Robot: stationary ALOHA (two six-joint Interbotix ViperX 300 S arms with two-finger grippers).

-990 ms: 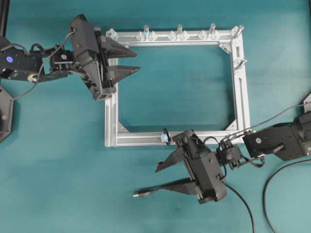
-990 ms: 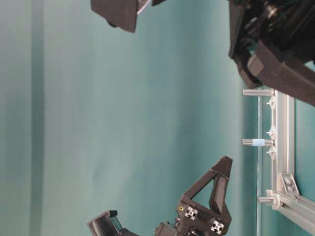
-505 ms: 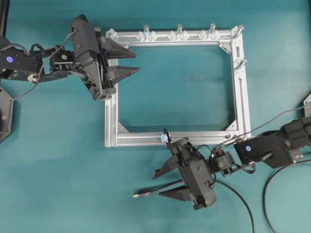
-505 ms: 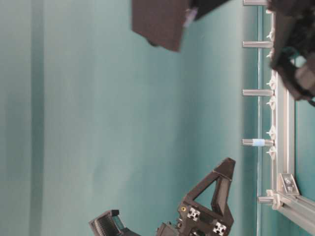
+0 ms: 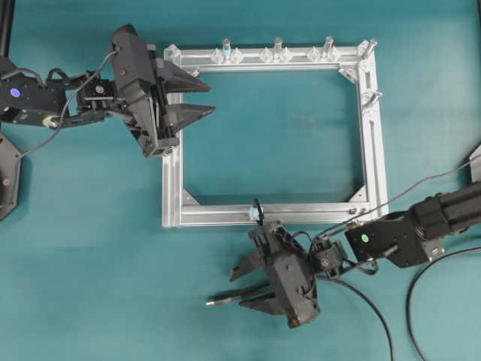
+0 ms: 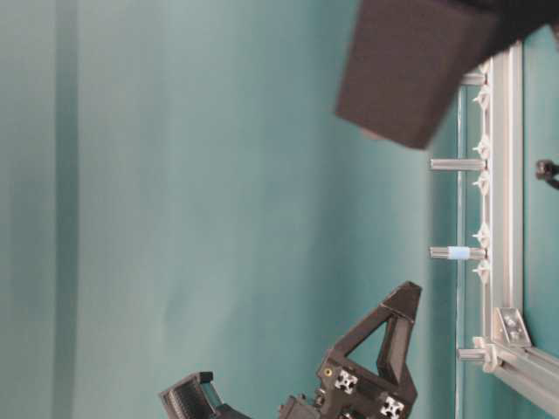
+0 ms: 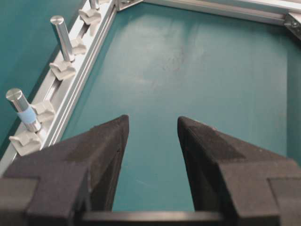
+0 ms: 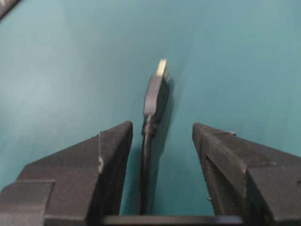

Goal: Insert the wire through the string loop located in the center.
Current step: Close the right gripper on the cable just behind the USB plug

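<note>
the right tool [image 5: 248,284] had come down over the last moment and moved in over the wire [image 5: 239,294], which lay flat on the teal table [image 5: 90,248]. its two fingers stood apart, one on each side of the wire's thin black lead, not yet touching it. in the right wrist view the slim plug [image 8: 156,94] with its silvery tip pointed straight ahead of the tool, just beyond the fingertips. the string loop [image 5: 256,208] stood on the near rail of the aluminium frame [image 5: 372,128], close behind the tool and off to one side, apart from the plug. the left tool [image 5: 197,99] hung with its fingers apart and nothing between them, over the frame's far corner, unchanged. the descent suggested a grasp was about to be made; threading had not begun.
</note>
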